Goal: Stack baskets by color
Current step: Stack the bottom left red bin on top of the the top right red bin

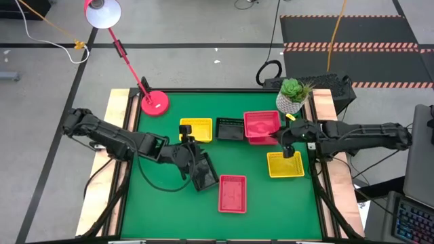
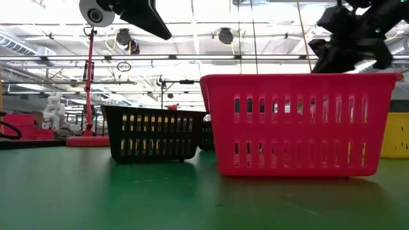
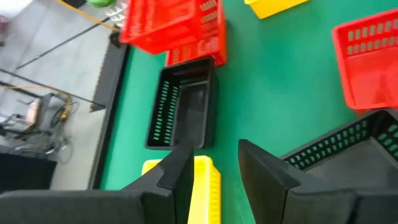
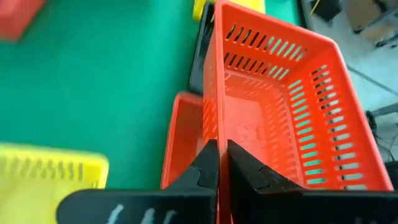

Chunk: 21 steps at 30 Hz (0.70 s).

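Note:
My right gripper [image 1: 279,137] is shut on a tilted red basket [image 4: 280,112], which hangs over a second red basket [image 4: 181,134] at the far right of the green table. My left gripper [image 1: 190,140] hovers open above the near edge of a yellow basket [image 3: 202,186], pointing toward a black basket [image 3: 183,109] that rests flat beside the red ones. Another black basket [image 1: 203,174] sits on the table just nearside of my left gripper; in the low view this black basket [image 2: 153,134] stands on its base, well below the arm. My right gripper pinches the upper red basket's side wall at its rim [image 4: 214,134], one finger inside the basket and one outside. The fingers come slanting down from the table's right. The basket is tilted above the lower red basket; whether it rests on that one I cannot tell.
A yellow basket [image 1: 285,165] lies near my right arm and a red basket [image 1: 232,193] sits near the table's front middle. A round red lamp base [image 1: 154,103] stands at the far left corner, a white plant pot [image 1: 293,102] at the far right.

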{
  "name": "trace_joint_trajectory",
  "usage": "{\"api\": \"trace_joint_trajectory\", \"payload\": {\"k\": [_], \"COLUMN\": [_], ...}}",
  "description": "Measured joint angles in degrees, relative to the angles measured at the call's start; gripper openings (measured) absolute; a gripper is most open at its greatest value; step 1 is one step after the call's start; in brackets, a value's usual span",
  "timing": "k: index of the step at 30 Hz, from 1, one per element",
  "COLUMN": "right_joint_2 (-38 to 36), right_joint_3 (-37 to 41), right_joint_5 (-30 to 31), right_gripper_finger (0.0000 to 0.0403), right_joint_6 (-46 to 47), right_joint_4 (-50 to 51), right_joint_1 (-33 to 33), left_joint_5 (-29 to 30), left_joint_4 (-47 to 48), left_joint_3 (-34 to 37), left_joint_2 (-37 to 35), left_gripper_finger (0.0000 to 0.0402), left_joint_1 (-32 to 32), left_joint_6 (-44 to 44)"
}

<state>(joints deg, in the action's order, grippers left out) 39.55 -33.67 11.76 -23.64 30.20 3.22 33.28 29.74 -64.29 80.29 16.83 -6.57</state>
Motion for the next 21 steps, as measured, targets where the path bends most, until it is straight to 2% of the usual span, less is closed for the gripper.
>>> {"api": "trace_joint_trajectory", "payload": {"k": [4, 9, 12, 15, 18, 21], "right_joint_2": [3.6, 7.0, 7.0, 5.6, 4.0, 2.5], "right_joint_3": [0.0, 0.0, 0.0, 0.0, 0.0, 0.0], "right_joint_5": [-1.1, -0.4, 0.1, 0.1, 0.1, 0.3], "right_gripper_finger": [0.0004, 0.0004, 0.0004, 0.0004, 0.0004, 0.0004], "right_joint_6": [0.2, 0.2, 0.9, 1.0, 1.8, 3.6], "right_joint_4": [-4.0, -2.4, -2.5, -2.6, -2.5, -1.3], "right_joint_1": [0.2, 0.2, 0.1, 0.1, 0.1, 0.1], "left_joint_5": [-2.7, -5.5, -9.4, -12.3, -14.7, -19.7], "left_joint_4": [-2.1, -22.2, -32.6, -32.8, -32.2, -29.5], "left_joint_3": [0.3, 7.1, 9.6, 9.2, 6.9, 2.8], "left_joint_2": [0.0, 0.1, 1.0, 3.1, 6.9, 12.3], "left_gripper_finger": [0.0127, 0.0127, 0.0127, 0.0133, 0.0149, 0.017], "left_joint_1": [-1.8, -6.7, -9.9, -12.4, -14.8, -17.5], "left_joint_6": [-1.0, -8.5, -12.6, -14.2, -15.1, -15.2]}}
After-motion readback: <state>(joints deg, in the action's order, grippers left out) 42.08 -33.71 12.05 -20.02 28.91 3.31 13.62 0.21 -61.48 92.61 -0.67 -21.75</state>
